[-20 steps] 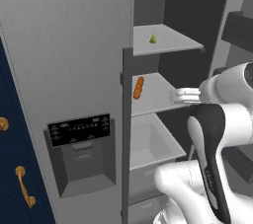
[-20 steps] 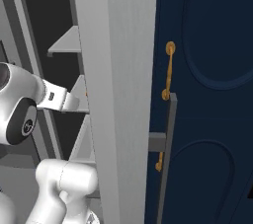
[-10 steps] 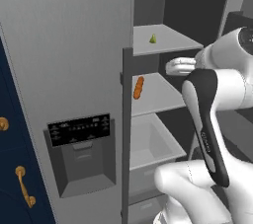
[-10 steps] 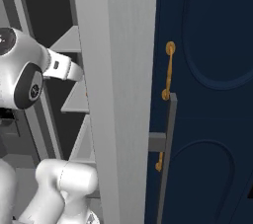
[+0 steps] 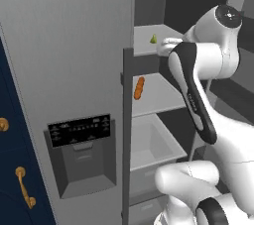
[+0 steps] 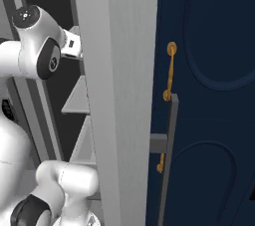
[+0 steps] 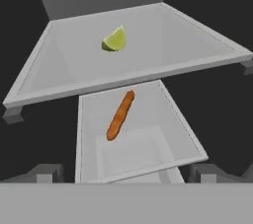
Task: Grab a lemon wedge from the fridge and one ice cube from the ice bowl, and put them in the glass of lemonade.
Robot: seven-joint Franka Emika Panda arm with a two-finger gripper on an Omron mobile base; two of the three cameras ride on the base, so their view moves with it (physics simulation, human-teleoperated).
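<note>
A: Where does the lemon wedge [image 7: 114, 40] lie from the claw [image 7: 121, 176]?

B: On the fridge's [image 5: 69, 45] upper shelf [image 7: 197, 50], toward 12 o'clock in the hand view, well apart. Its peel faces 3 o'clock. The carrot [image 7: 120, 115] lies one shelf below.

A: Claw state?

B: Fingers [image 7: 44, 172] spread wide, nothing between them.

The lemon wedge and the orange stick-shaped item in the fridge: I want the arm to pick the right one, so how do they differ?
The lemon wedge is yellow-green, short and curved; the orange item is long, thin and orange. The lemon wedge lies on the upper shelf, the orange item on the shelf below. The wedge sits near the middle of its shelf, the orange item lies lengthwise mid-shelf. Both rest loose on pale shelves inside the open fridge.
</note>
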